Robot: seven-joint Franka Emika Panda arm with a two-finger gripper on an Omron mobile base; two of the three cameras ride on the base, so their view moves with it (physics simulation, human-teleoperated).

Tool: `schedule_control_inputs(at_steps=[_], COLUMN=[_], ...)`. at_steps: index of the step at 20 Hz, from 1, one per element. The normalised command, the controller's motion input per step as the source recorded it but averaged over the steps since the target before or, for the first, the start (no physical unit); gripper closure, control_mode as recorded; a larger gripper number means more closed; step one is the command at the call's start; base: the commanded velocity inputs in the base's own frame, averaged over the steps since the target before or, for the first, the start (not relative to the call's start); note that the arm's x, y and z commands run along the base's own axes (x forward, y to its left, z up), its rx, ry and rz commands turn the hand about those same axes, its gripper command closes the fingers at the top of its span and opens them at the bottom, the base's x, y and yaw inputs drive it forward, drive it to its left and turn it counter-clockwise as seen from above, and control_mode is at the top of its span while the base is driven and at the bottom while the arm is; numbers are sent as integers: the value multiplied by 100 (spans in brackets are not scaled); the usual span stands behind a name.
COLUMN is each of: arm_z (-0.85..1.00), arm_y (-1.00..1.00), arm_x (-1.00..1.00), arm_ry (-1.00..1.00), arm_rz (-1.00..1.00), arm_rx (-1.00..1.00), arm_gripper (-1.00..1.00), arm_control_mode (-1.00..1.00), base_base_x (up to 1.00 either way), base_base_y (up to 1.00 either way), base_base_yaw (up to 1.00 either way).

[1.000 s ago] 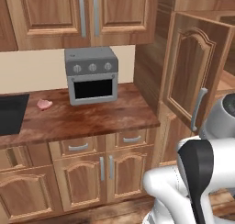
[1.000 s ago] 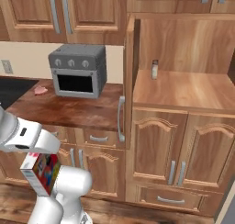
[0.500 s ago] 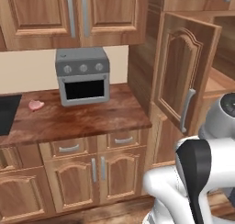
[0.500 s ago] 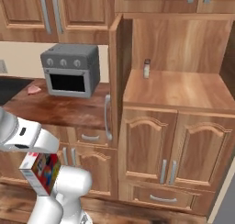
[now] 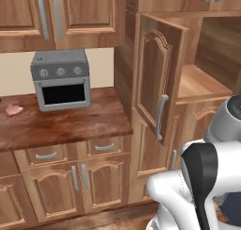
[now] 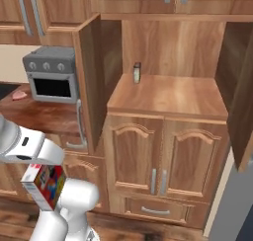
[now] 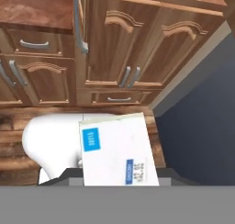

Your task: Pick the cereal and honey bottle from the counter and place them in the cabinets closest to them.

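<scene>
— Left base view first: what's there?
— The arm folds up from the lower right, white shells with a dark joint. The cabinets (image 5: pixel 157 83) stand with one door swung open toward the camera, its grey bar handle (image 5: pixel 161 117) upright. To the left, a grey toaster oven (image 5: pixel 61 79) sits on the worktop (image 5: pixel 70 125), with a small pink lump (image 5: pixel 13 110) near the left edge.
— And the right base view?
— The cereal (image 6: pixel 44 185) — a slim box with red and white print — hangs tilted low at the left, under the white wrist, well below the open shelf. A small pale box with a dark top (image 6: pixel 137 72) stands upright at the back left of that shelf. The open door edge rises between the cereal and the shelf.
— Hand view?
— The cereal's white face with blue labels (image 7: pixel 119 152) lies close under the camera. The gripper is pinching the box, fingertips visible on either side of it. Beyond lie lower cabinet doors and the wooden floor (image 7: pixel 13 122).
</scene>
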Motion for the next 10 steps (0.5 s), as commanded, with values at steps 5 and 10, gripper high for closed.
schedule_control_inputs(at_steps=[5, 10], arm_z=[0, 0], arm_y=[0, 0], arm_x=[0, 0], arm_ry=[0, 0], arm_rz=[0, 0], arm_rx=[0, 0], arm_gripper=[100, 100], arm_control_mode=[100, 100], base_base_x=[-4, -2], base_base_y=[-58, -59], base_base_yaw=[0, 0])
